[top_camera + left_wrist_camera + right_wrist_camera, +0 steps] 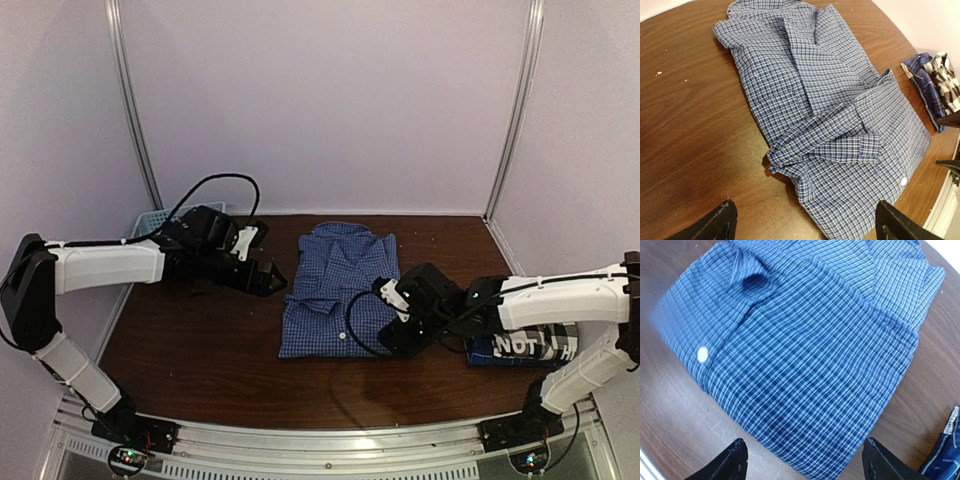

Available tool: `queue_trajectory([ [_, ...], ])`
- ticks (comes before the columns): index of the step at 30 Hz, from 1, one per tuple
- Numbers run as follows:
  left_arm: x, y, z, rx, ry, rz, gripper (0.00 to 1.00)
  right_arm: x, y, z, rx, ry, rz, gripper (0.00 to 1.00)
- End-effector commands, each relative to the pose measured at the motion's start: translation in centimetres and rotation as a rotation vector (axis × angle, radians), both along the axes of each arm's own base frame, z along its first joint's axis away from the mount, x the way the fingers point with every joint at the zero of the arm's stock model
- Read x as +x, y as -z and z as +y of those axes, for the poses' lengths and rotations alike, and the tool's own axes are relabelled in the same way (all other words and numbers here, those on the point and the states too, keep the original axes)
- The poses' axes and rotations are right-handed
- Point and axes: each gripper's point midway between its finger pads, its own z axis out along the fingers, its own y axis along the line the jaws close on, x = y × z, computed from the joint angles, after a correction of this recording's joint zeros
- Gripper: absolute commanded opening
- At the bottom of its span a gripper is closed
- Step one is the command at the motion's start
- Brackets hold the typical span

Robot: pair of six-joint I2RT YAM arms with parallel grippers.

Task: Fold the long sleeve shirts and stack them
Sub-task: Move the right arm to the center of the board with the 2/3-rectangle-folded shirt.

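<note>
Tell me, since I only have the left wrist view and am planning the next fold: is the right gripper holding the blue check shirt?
Observer: No. The right gripper is at the right edge of the blue check shirt, fingers apart, gripping nothing.
Operator: And the folded stack on the right?
Observer: The folded stack shows white lettering on top and lies under the right arm.
Operator: Anything behind my arm?
Observer: A light blue basket sits in the far left corner.
</note>
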Motion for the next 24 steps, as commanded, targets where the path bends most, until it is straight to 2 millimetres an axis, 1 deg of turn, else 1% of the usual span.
queue_trajectory([
  [1, -1.0, -3.6, -0.8, -0.134, 0.039, -0.051, 0.98, -1.6, 2.3, -0.3, -0.081, 0.006, 0.005, 0.80],
  [5, -2.5, -3.9, -0.4, -0.157, 0.056, -0.041, 0.98, -1.9, 4.2, 0.3, -0.153, -0.022, 0.027, 0.77],
  [9, -3.5, -3.6, 0.0, -0.170, 0.064, -0.030, 0.95, -1.7, 5.9, 0.1, -0.225, -0.014, 0.047, 0.75],
  [12, -4.3, -3.5, 0.3, -0.187, 0.077, -0.040, 0.93, -1.8, 6.6, 0.1, -0.248, -0.014, 0.057, 0.73],
  [16, -5.6, -3.5, 0.3, -0.207, 0.118, -0.057, 0.90, -2.0, 7.3, 0.0, -0.283, -0.012, 0.061, 0.68],
  [18, -6.3, -3.4, 0.3, -0.206, 0.135, -0.066, 0.90, -2.2, 7.8, 0.1, -0.305, -0.016, 0.062, 0.64],
  [20, -7.0, -3.2, 0.2, -0.199, 0.153, -0.080, 0.89, -2.4, 8.4, 0.1, -0.333, -0.015, 0.060, 0.57],
  [23, -8.3, -3.0, 0.0, -0.192, 0.177, -0.105, 0.87, -2.8, 8.9, 0.2, -0.352, -0.015, 0.067, 0.44],
  [24, -8.7, -2.8, -0.1, -0.189, 0.183, -0.119, 0.87, -2.9, 9.0, 0.1, -0.359, -0.013, 0.071, 0.38],
])
